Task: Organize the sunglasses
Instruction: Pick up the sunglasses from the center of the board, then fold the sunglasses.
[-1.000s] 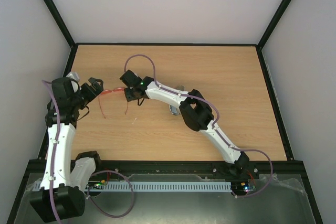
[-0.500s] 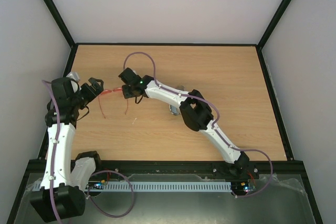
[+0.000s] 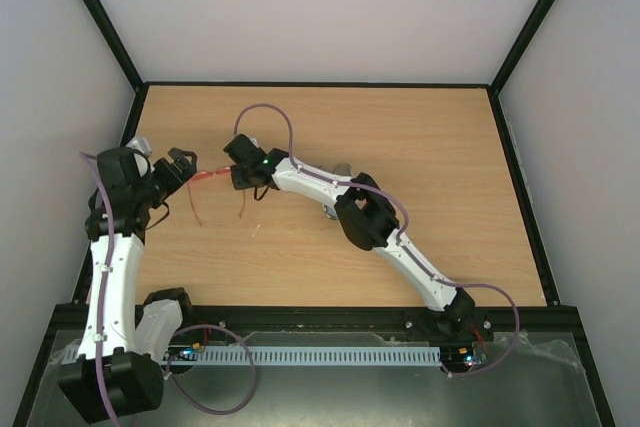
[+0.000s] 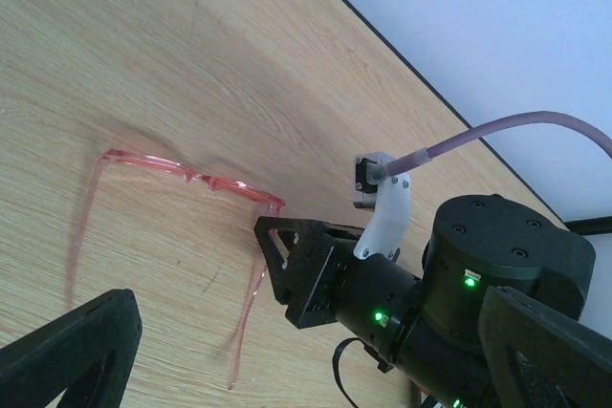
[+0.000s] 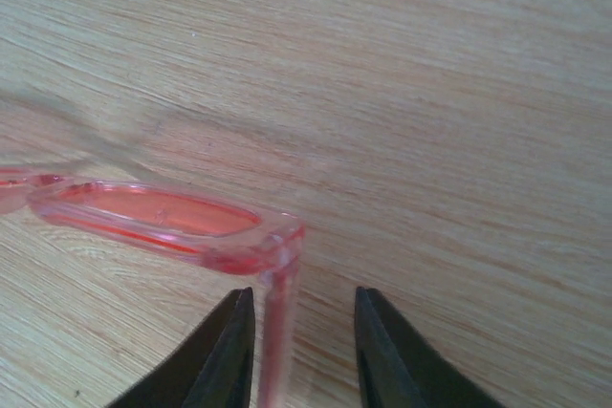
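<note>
My red-orange sunglasses (image 3: 207,178) sit unfolded on the wooden table (image 3: 440,147) toward 9 o'clock, between both grippers. My right gripper (image 5: 304,303) straddles one temple by the hinge, fingers slightly apart and not pinching. My left gripper (image 3: 186,168) gapes wide, empty.

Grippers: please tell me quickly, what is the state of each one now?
Left gripper: open, holding nothing.
Right gripper: open around one temple of the sunglasses, not clamped.

Bright, even overhead light, soft faint shadows on the table (image 3: 400,147), right wrist fingers (image 5: 225,355) blurred
</note>
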Controlling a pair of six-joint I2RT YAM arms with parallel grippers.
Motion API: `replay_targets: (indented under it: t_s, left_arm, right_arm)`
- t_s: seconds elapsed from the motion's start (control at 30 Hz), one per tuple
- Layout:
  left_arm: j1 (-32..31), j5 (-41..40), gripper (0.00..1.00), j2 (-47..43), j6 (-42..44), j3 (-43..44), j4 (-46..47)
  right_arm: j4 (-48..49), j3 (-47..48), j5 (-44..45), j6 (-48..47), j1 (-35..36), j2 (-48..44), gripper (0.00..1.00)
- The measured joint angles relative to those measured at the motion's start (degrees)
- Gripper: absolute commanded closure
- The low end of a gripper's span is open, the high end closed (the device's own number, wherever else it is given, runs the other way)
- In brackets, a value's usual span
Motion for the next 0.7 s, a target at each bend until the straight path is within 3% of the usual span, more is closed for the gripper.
replay_targets:
  t_s: [0.13,0.3,0.47,0.7]
  left_arm:
    - [0.0,0.3,0.01,0.2,0.0,0.0,0.0]
    - [0.3,0.5,0.01,0.2,0.0,0.0,0.0]
    - [0.4,0.9,0.02,0.2,0.3,-0.1,0.0]
    - [0.5,2.4,0.02,-0.3,0.6,-0.8,0.4]
  right_arm:
    - [-0.3,0.2,1.7,0.0,0.3,0.2,0.98]
    - [-0.5,-1.0,3.7,0.2,0.3,-0.2,0.99]
    - [0.3,-8.2,4.5,1.0,-0.3,-4.7,0.99]
    - [0.9,-21.8,4.6,2.8,-3.0,-17.6,0.99]
